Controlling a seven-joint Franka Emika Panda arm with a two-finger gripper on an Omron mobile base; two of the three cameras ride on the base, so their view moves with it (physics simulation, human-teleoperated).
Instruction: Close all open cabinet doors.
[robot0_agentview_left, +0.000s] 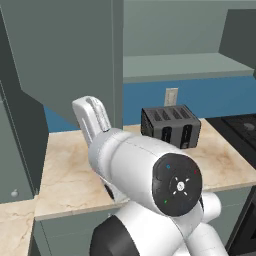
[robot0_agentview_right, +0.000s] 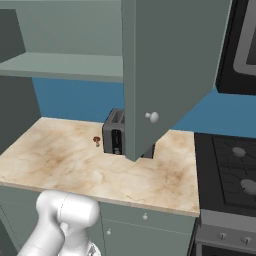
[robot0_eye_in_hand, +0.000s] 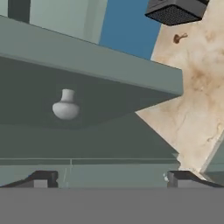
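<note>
Marble-veined counter (robot0_agentview_right: 75, 160) under flat grey-green cabinet door (robot0_agentview_right: 170, 65), round silver knob (robot0_agentview_right: 152, 117).

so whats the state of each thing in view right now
grey-green flat cabinet door with round silver knob: swung open over the counter
second grey-green cabinet door: open too
black slotted toaster: upright on the marble counter, slots empty
small brown mushroom: lying loose beside the toaster
pincer: open, holding nothing, facing the door knob

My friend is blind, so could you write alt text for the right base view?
An open grey-green cabinet door with a round silver knob swings out over a marble counter, partly hiding a black toaster; a stove sits right.
</note>
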